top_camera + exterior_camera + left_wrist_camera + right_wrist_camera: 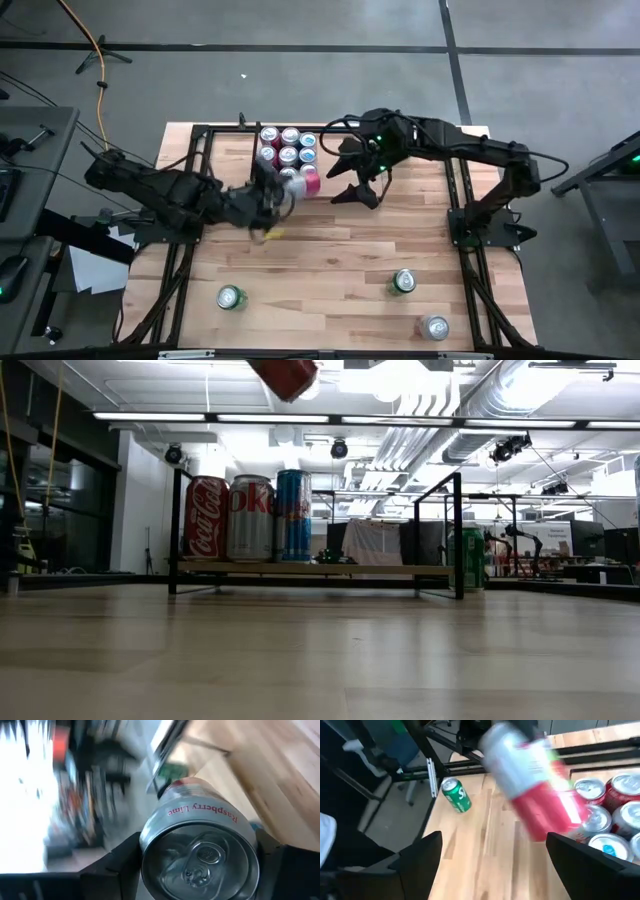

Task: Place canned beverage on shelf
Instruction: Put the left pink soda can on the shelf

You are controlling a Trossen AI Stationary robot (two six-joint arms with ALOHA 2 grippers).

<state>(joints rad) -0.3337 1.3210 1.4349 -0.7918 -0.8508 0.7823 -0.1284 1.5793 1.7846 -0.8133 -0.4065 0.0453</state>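
My left gripper (285,190) is shut on a silver and red can (302,180) marked Raspberry Lime (200,810). It holds the can high above the near side of the shelf (350,569); in the low view only the can's red end (285,374) shows. Several cans (287,148) stand upright on the shelf's wood base at its left end. My right gripper (356,188) hovers open just right of the held can, its fingers (420,857) wide apart with nothing between them. My left gripper pinches the can's side wall (150,827) between its two fingers, close to the top end with the pull tab (200,865). The can lies along the fingers, tab end toward the wrist and red end (547,815) pointing away. It is lifted clear and tilted.
Two green cans (230,297) (403,281) and a silver can (435,326) stand loose on the near part of the table. Another green can (466,558) shows beside the shelf's right post. Black frame rails (180,260) run along the table's sides.
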